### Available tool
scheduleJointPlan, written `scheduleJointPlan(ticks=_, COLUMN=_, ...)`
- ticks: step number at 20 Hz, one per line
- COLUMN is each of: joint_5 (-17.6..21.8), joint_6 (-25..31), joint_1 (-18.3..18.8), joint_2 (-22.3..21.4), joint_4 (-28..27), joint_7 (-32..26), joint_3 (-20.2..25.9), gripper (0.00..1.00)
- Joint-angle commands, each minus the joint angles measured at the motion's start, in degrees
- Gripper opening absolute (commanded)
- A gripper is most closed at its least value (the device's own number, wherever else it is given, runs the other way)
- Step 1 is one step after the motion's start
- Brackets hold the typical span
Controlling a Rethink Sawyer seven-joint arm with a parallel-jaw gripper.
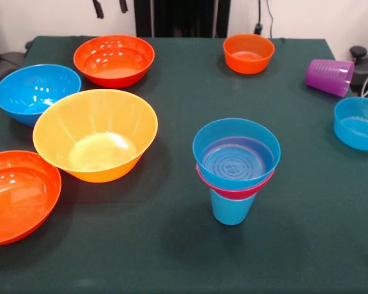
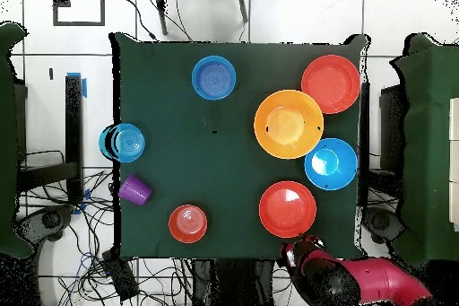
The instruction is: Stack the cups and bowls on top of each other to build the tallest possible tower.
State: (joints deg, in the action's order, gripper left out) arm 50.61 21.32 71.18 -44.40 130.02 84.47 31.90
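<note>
- Nearest the front camera: big red-orange bowl [image 1: 15, 195] at the table's [image 1: 172, 257] front corner, upright, empty.
- Tower so far [image 1: 234, 171]: light blue cup [image 1: 231, 209] at the base, pink bowl [image 1: 233, 191] on it with only its rim showing, small blue bowl [image 1: 236, 153] on top. Stands alone, mid-table.
- Large yellow-orange bowl [image 1: 95, 135] sits well apart from the tower; large blue bowl [image 1: 35, 92] and a second red-orange bowl [image 1: 114, 59] lie beyond it.
- Small orange bowl [image 1: 248, 52] is at the far edge; purple cup [image 1: 329, 77] lies on its side by the table edge, mouth facing away from the table centre; another small blue bowl [image 1: 357, 123] is close to it.
- My gripper [image 1: 110, 7]: only dark tips at the top edge of the front view, but the fingers are well apart. Nothing seems to hang from them.
- Overhead, my arm [image 2: 359, 280] is off the table at its base-side edge, closest to a red-orange bowl [image 2: 288, 208].
- Key relation, as I judge it: the large blue bowl [image 2: 331, 163] is just past that one, much nearer me than the tower [image 2: 213, 77] at the table's far side. The next carry would run across the table.
</note>
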Motion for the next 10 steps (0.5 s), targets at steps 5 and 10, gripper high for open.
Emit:
scheduleJointPlan(ticks=5, joint_5=-0.8, joint_6=7.4, joint_1=0.2, joint_2=2.5, joint_4=-5.1, joint_7=-7.9, joint_3=5.5, gripper=1.0)
scheduleJointPlan(ticks=10, joint_5=-0.4, joint_6=9.1, joint_1=-1.1, joint_2=6.1, joint_4=-9.5, joint_7=-8.2, joint_3=5.7, gripper=1.0)
